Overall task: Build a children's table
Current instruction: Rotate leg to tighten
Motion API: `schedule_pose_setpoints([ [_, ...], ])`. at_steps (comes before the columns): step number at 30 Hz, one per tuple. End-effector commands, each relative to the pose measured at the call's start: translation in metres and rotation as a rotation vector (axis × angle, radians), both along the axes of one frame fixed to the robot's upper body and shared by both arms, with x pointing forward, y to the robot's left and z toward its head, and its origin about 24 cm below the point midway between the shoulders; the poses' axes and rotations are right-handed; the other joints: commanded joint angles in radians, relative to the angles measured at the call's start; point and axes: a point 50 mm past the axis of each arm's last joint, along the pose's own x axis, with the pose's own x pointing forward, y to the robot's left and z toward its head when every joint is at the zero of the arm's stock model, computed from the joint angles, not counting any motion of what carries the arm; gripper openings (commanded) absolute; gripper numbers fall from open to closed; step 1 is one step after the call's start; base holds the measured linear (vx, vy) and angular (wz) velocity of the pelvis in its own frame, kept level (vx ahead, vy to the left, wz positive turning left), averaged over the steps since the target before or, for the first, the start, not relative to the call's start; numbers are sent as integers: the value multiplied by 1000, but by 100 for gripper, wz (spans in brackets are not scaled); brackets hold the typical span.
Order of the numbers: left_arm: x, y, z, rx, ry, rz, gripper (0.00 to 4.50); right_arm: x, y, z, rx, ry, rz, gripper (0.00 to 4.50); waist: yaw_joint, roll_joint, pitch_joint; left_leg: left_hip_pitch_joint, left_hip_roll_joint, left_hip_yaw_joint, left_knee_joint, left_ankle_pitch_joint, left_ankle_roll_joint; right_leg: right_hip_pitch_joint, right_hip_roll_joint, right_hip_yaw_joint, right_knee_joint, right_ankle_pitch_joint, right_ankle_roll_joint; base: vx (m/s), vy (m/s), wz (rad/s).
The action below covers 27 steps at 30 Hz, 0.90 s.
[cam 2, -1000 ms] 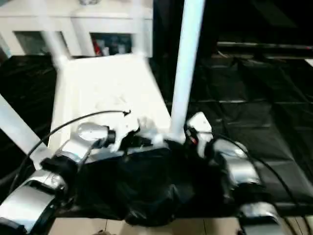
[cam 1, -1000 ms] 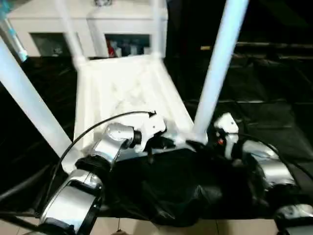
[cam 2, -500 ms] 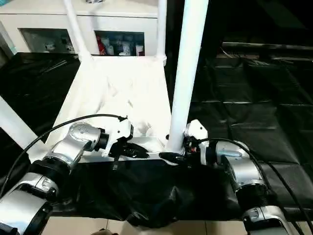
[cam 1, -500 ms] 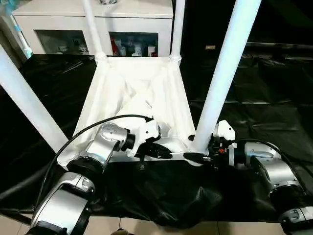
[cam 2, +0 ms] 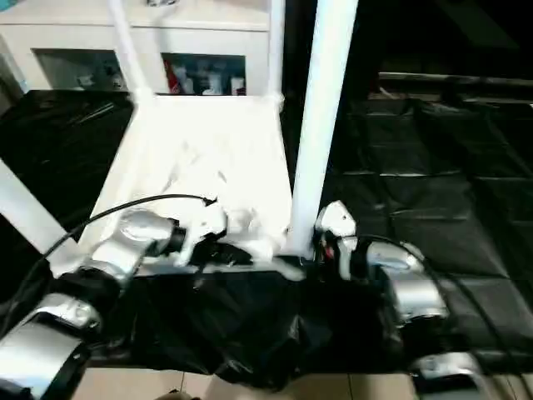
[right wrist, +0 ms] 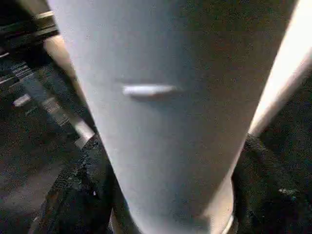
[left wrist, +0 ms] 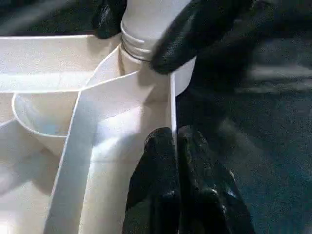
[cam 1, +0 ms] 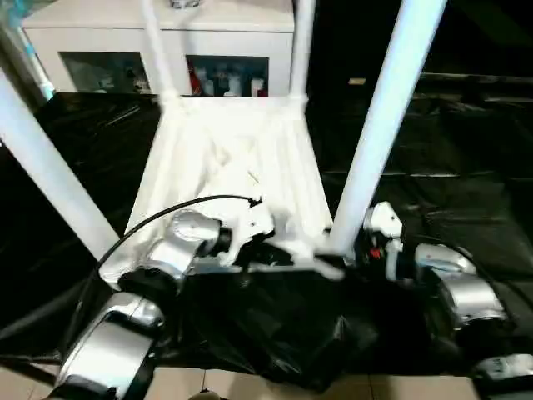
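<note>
- Left eye view: the tabletop [cam 1: 237, 158] lies upside down on the black sheet [cam 1: 466, 208], ribbed underside up, with all four legs standing in its corner sockets.
- Near-right corner: the near-right leg [cam 1: 379, 125] rises from its socket, and the right gripper [cam 1: 354, 250] sits at its base, one finger [right wrist: 78, 195] on either side of the tube. Whether they press on it yet I cannot tell.
- Left gripper [left wrist: 178, 161]: closed, its tips pinching the tabletop's near rim just beside that same socket.
- Step in hand, as I judge it: seating the last leg, with the left gripper bracing the top.
- Next move: a firm grip low on the leg, then a push or twist straight down into the socket while the rim stays braced.
</note>
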Motion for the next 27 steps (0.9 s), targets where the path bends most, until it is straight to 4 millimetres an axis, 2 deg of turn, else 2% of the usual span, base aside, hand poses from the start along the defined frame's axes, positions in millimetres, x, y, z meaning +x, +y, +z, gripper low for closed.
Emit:
schedule_pose_setpoints([
  [1, 15, -7, 10, -54, -64, 176, 0, -1, 13, -23, -57, 69, -119, 269, -5, -16, -51, 14, 51, -29, -65, -197, 57, 38, -101, 60, -103, -343, -159, 0, 0, 0],
  [3, 15, -12, 10, -56, -66, 191, 0, 2, 19, -26, -48, 78, -177, 269, -12, -14, -51, 15, 51, -33, -68, -212, 43, 40, -103, 60, -106, -375, -151, 0, 0, 0],
  [4, 17, -25, 11, -60, -77, 235, 0, 9, 30, -29, -22, 106, -310, 269, -15, -12, -52, 17, 51, -32, -68, -213, 42, 37, -102, 62, -108, -368, -149, 0, 0, 0],
  [5, 18, -30, 11, -64, -79, 249, 0, 11, 35, -30, -7, 122, -349, 269, -21, -11, -51, 17, 52, -33, -70, -223, 35, 36, -101, 62, -105, -360, -157, 0, 0, 0],
  [7, 18, -35, 12, -70, -81, 266, 0, 13, 42, -31, 8, 140, -386, 269, -25, -8, -54, 16, 52, -33, -69, -213, 36, 38, -102, 64, -103, -322, -169, 0, 0, 0],
  [9, 15, -49, 11, -84, -84, 257, 0, 15, 67, -26, 7, 117, -340, 269, -26, -7, -56, 13, 51, -32, -67, -195, 46, 39, -100, 64, -96, -262, -182, 0, 0, 0],
  [10, 15, -50, 11, -85, -85, 253, 0, 15, 69, -25, 10, 109, -329, 269, -25, -9, -58, 11, 49, -30, -65, -182, 55, 43, -102, 64, -94, -240, -186, 0, 0, 0],
  [11, 14, -52, 11, -87, -88, 244, 0, 15, 77, -22, 19, 84, -298, 304, -23, -13, -58, 8, 47, -29, -64, -172, 67, 45, -102, 64, -94, -233, -183, 0, 0, 0],
  [12, 14, -52, 11, -87, -88, 240, 0, 16, 77, -22, 20, 77, -291, 339, -22, -11, -57, 8, 47, -29, -63, -169, 71, 46, -104, 65, -94, -234, -183, 0, 0, 0],
  [13, 13, -50, 11, -91, -89, 222, 0, 16, 76, -17, 26, 40, -262, 339, -22, -14, -57, 8, 47, -28, -63, -167, 77, 45, -103, 64, -96, -246, -179, 0, 0, 0],
  [14, 13, -50, 11, -91, -89, 222, 0, 16, 76, -17, 26, 40, -262, 338, -22, -12, -57, 8, 48, -29, -64, -168, 78, 45, -103, 63, -96, -258, -175, 0, 0, 0],
  [15, 13, -49, 11, -92, -93, 215, 0, 17, 74, -14, 36, 23, -251, 372, -22, -11, -56, 8, 49, -29, -65, -170, 80, 45, -102, 63, -96, -260, -173, 0, 0, 0],
  [17, 12, -41, 10, -92, -92, 186, 0, 16, 63, -7, 59, -16, -185, 387, -21, -12, -57, 8, 49, -29, -64, -174, 84, 46, -102, 63, -97, -257, -173, 0, 0, 0],
  [19, 11, -38, 10, -92, -91, 171, 0, 15, 59, -5, 57, -27, -153, 392, -21, -13, -58, 6, 50, -29, -63, -167, 95, 47, -101, 64, -94, -234, -177, 0, 0, 0],
  [22, 7, -26, 8, -95, -72, 93, 0, 10, 35, -1, -23, -83, -41, 392, -15, -13, -59, 3, 50, -27, -59, -152, 108, 51, -103, 62, -91, -208, -185, 0, 0, 0],
  [27, 0, -11, 6, -90, -41, 7, 0, 1, 10, 9, 5, -71, 92, 392, -14, -12, -56, 2, 51, -26, -60, -171, 117, 50, -98, 59, -94, -249, -180, 0, 0, 0],
])
